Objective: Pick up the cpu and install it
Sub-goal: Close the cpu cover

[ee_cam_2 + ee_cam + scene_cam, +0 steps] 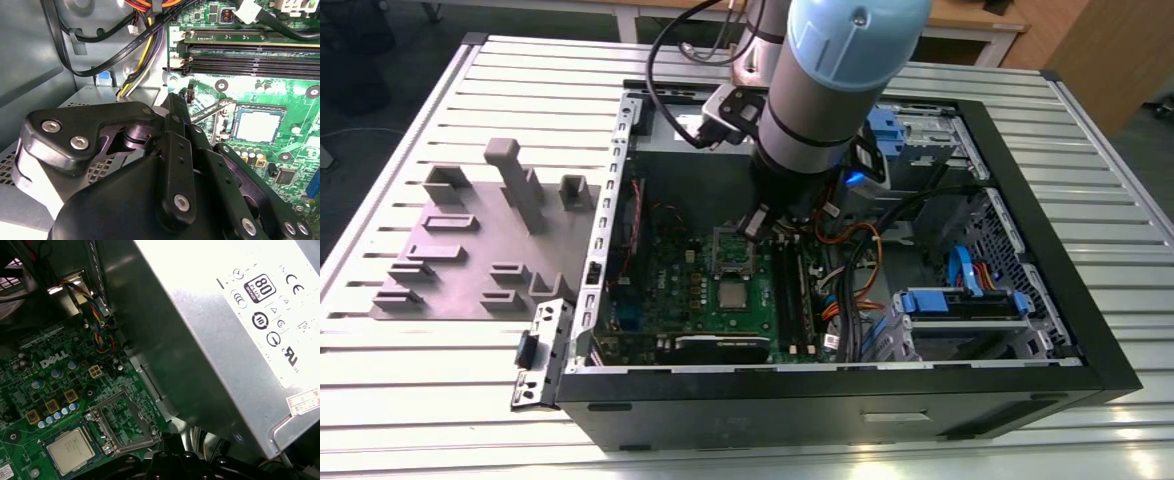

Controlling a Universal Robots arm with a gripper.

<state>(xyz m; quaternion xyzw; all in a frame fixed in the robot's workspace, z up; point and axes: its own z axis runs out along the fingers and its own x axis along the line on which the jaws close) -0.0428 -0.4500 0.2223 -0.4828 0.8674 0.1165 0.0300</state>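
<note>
The cpu (70, 450) already lies flat in its socket on the green motherboard (45, 390), with the socket frame (122, 425) swung open beside it and unlatched; the pincer (172, 107) hovers nearby, clenched and holding nothing

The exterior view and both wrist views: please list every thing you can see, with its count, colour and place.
cpu: one, silvery-grey, lying flat on the motherboard, beside the socket frame.
motherboard: one, green, on the case floor.
socket frame: one, silver, hinged open.
computer case: one, black, open on the table.
power supply box: one, grey, white label, beside the motherboard.
fixture block: one, grey, on the table at the exterior view's left.
table: one, silver, slatted.
arm: one, blue-grey, reaching into the case.
gripper: one, black, above the motherboard.
</note>
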